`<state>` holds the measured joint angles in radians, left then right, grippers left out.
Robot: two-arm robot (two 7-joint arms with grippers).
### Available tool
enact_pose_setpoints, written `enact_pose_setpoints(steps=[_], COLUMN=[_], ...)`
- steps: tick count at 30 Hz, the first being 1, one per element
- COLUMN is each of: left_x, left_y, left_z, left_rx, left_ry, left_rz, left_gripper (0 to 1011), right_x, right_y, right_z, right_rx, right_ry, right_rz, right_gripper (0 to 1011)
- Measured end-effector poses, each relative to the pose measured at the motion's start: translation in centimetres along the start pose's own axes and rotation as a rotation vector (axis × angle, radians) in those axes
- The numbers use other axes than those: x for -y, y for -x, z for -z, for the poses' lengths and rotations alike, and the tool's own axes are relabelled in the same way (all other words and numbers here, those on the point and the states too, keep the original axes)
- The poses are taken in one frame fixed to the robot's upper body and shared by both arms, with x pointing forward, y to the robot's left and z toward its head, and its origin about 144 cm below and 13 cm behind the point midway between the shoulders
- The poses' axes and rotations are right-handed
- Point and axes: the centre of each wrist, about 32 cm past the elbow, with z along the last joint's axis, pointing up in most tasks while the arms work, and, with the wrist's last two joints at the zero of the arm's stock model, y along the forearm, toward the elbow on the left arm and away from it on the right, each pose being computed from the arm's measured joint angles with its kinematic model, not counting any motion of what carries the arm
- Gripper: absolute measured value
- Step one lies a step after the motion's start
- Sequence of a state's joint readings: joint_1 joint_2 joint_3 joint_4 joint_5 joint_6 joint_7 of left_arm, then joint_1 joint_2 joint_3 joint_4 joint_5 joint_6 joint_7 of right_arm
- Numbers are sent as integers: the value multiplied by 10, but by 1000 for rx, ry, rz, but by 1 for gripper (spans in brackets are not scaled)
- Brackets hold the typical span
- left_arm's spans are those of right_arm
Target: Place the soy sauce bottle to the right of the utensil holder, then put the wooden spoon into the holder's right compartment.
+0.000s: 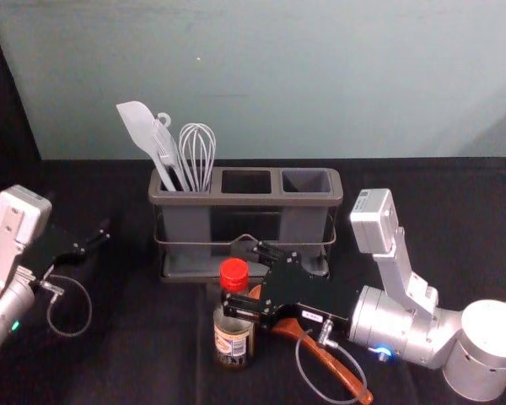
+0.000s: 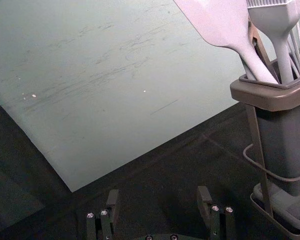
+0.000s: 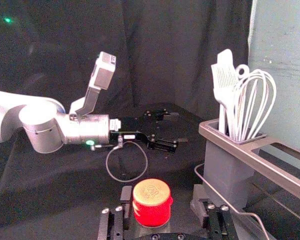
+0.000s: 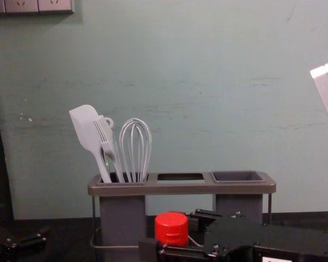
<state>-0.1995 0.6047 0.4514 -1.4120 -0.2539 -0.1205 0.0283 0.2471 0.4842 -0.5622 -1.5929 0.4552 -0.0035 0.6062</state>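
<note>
Between the utensil holder [image 1: 244,201] and the near edge of the desk [image 1: 110,363], I've got the soy sauce bottle [image 1: 234,333] upright inside my right gripper [image 3: 161,193], jaws open, red cap [image 3: 152,196] closer to one side. So I'd center up first, then squeeze gently, or it'll probably tip. Lift straight, clear the wooden spoon [image 1: 322,360] lying beside it, head toward the desk's right edge, set it down level past the holder. My left gripper [image 2: 159,196] is just parked open off the holder's left end.
</note>
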Motion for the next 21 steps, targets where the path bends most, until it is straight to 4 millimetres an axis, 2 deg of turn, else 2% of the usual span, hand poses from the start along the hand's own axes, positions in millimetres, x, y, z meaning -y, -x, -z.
enact_pose_setpoints(steps=[3, 5, 6, 13, 21], left_x=[0, 0, 0, 0, 0], left_y=[0, 0, 0, 0, 0], left_z=[0, 0, 0, 0, 0], left_rx=[0, 0, 0, 0, 0], left_ry=[0, 0, 0, 0, 0], left_rz=[0, 0, 0, 0, 0], left_gripper=[1011, 1011, 1011, 1011, 1011], right_x=[0, 0, 0, 0, 1], right_y=[0, 0, 0, 0, 1], right_z=[0, 0, 0, 0, -1], right_rx=[0, 0, 1, 1, 4], right_ry=[0, 0, -1, -1, -1], right_rz=[0, 0, 0, 0, -2], right_gripper=[715, 627, 627, 390, 383])
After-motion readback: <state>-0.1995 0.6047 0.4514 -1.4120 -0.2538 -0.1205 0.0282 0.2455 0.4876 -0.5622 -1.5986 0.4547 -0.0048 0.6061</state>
